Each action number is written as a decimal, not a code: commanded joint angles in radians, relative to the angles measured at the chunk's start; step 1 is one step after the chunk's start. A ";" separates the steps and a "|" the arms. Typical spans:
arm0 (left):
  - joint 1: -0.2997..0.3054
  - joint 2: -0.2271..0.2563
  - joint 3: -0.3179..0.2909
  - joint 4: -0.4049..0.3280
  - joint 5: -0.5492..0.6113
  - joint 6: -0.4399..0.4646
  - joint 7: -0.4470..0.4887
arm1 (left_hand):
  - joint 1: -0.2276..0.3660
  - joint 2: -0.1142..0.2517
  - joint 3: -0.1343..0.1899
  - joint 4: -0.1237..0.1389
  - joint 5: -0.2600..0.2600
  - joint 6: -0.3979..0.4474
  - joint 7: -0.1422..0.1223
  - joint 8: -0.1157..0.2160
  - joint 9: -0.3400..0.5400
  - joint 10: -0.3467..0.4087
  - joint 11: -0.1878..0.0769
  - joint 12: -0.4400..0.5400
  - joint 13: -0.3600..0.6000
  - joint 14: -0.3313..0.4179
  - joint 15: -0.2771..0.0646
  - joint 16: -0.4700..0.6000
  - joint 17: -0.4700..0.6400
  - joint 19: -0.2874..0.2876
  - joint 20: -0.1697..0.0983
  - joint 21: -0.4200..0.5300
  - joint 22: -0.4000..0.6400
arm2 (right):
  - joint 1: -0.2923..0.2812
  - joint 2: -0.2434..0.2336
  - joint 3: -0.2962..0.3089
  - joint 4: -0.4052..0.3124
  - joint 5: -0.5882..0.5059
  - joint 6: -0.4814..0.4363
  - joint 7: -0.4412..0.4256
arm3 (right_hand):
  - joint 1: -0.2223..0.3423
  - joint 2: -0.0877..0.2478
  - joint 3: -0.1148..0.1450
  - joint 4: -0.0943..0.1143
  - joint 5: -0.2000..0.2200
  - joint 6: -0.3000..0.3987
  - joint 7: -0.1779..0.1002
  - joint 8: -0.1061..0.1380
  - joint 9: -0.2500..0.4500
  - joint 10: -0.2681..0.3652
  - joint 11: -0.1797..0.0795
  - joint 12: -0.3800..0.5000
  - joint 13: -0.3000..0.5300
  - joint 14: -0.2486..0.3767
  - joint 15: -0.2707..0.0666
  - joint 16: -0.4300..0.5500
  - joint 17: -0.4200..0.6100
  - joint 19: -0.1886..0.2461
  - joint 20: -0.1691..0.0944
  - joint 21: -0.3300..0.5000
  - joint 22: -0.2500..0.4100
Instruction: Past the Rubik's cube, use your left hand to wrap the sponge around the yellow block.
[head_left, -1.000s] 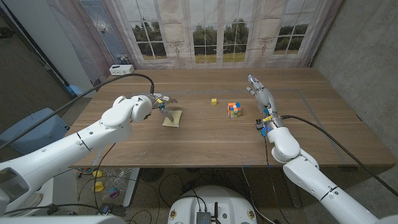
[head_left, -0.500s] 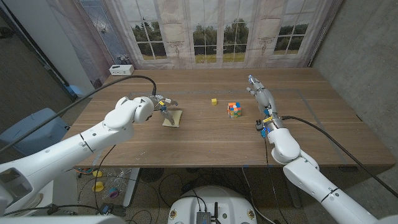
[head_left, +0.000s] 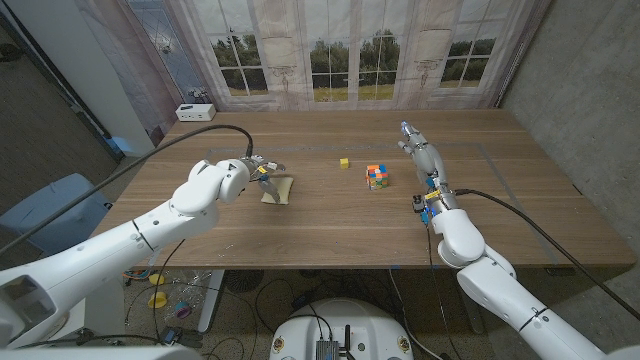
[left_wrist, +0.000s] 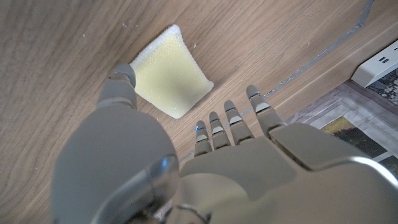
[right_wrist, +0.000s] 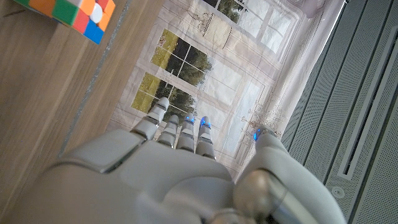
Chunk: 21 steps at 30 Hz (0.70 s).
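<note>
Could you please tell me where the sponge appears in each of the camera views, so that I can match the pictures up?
Head view: the sponge lies on the table left of centre, at the left hand's fingertips.
Left wrist view: the sponge sits upper middle, just beyond the thumb.
Right wrist view: not in this picture.
Shared landmark: the left hand beside the sponge links the head and left wrist views.

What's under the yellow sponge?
The sponge lies flat on the wooden table. The left robot hand hovers over it, one finger at its edge. Whatever might sit beneath it is covered.
</note>
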 joint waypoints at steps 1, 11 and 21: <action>0.011 -0.011 0.005 0.010 0.006 0.003 0.012 | 0.013 0.007 -0.008 0.002 0.007 0.008 -0.001 -0.001 0.005 0.012 -0.005 0.003 0.004 0.018 -0.008 0.007 0.003 0.014 -0.002 0.000 0.003 | -0.020 -0.005 0.010 -0.020 -0.009 -0.004 -0.007 | -0.007 0.001 0.004 -0.004 0.004 0.008 -0.002 0.006 0.005 0.008 0.000 0.001 0.006 0.009 -0.001 0.004 0.006 0.006 0.002 0.007 0.004; 0.009 -0.024 0.019 0.033 0.026 0.003 0.024 | 0.025 0.020 -0.014 0.005 0.012 0.010 0.007 0.000 0.006 0.017 -0.006 0.004 0.004 0.029 -0.018 0.006 0.002 0.022 -0.008 0.000 0.004 | -0.022 -0.005 0.011 -0.026 -0.014 -0.015 -0.010 | -0.008 0.001 0.003 -0.005 0.004 0.010 -0.003 0.006 0.005 0.011 -0.002 0.001 0.006 0.012 0.001 0.005 0.005 0.006 0.004 0.006 0.004; -0.010 -0.040 0.039 0.070 0.038 -0.023 0.026 | 0.060 0.042 -0.020 0.007 0.023 0.016 0.009 0.002 0.007 0.030 -0.020 0.006 0.005 0.070 -0.080 0.012 0.002 0.036 -0.018 -0.001 0.006 | -0.027 -0.002 0.010 -0.032 -0.024 -0.027 -0.020 | -0.010 -0.001 0.002 -0.006 0.004 0.014 -0.003 0.006 0.005 0.016 0.002 0.002 0.006 0.021 0.001 0.007 0.005 0.007 0.005 0.006 0.004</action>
